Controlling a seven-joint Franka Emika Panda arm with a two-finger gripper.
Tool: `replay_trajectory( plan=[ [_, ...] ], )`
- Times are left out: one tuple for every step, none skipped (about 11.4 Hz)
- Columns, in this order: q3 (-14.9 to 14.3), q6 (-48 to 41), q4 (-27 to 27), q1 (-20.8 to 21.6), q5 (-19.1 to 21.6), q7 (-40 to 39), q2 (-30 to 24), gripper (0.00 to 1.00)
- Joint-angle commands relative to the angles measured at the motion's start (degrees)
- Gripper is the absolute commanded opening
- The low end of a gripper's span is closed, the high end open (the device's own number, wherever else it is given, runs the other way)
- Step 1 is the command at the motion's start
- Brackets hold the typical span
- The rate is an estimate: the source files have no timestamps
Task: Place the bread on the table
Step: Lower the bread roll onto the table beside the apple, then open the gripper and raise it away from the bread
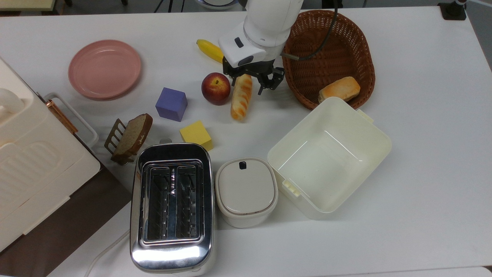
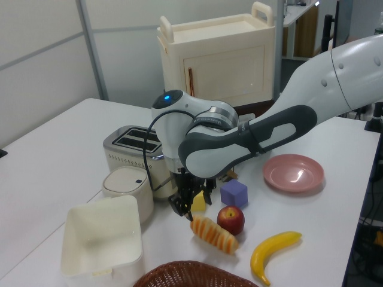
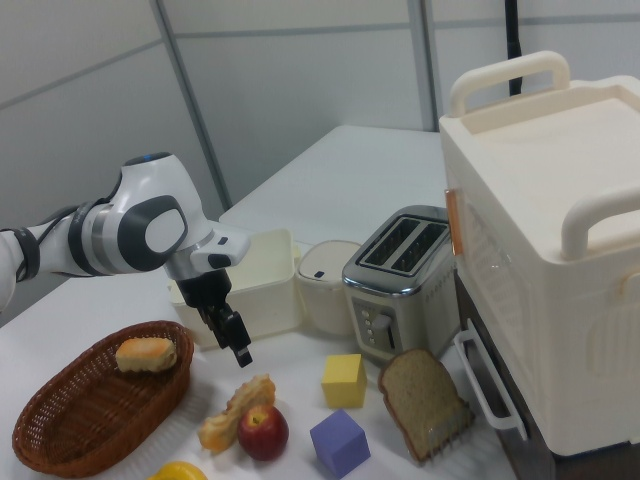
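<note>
Orange-striped bread (image 1: 241, 97) is falling towards white counter (image 1: 423, 127) at upper centre of top view, beside apple (image 1: 216, 88). Jaws apart, empty. Placement looks nearly done; next, arm lifts clear.

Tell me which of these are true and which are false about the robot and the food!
1. The bread lies on the table. False: it is still in the air.
2. The gripper is squeezing the bread. False: it is open and the bread is falling free.
3. The apple sits beside the bread. True.
4. The bun is on the pink plate. False: it sits in the basket.
5. The toaster holds toast. False: its slots are empty.
</note>
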Motion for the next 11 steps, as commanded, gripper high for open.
replay_trajectory(
  plan=[
    [-0.37, -4.24, 2.92, -0.83, -1.01, -0.33, -0.13, 1.00],
    [-0.37, -5.21, 3.28, -1.70, -1.10, -0.42, -0.56, 1.00],
    [-0.46, -5.66, 3.37, -2.67, -1.10, -0.60, -1.44, 1.00],
    [-0.37, -6.45, 3.28, -3.98, -1.10, -0.60, -3.36, 1.00],
    [-0.46, -8.80, 3.28, -5.13, -1.45, -0.77, -5.38, 1.00],
    [-2.11, -10.92, 3.28, -5.31, -1.88, -3.56, -7.58, 1.00],
    [-6.22, -12.68, 3.28, -4.53, -1.19, -9.59, -9.77, 1.00],
    [-10.43, -14.87, 3.28, -2.52, 0.47, -15.57, -11.62, 1.00],
    [-13.70, -15.94, 3.28, -1.72, 2.92, -20.06, -13.73, 1.00],
    [-14.77, -17.16, 3.28, -2.41, 4.25, -24.11, -15.67, 1.00],
    [-14.52, -19.18, 3.37, -3.98, 4.44, -27.20, -16.55, 1.00]
  ],
)
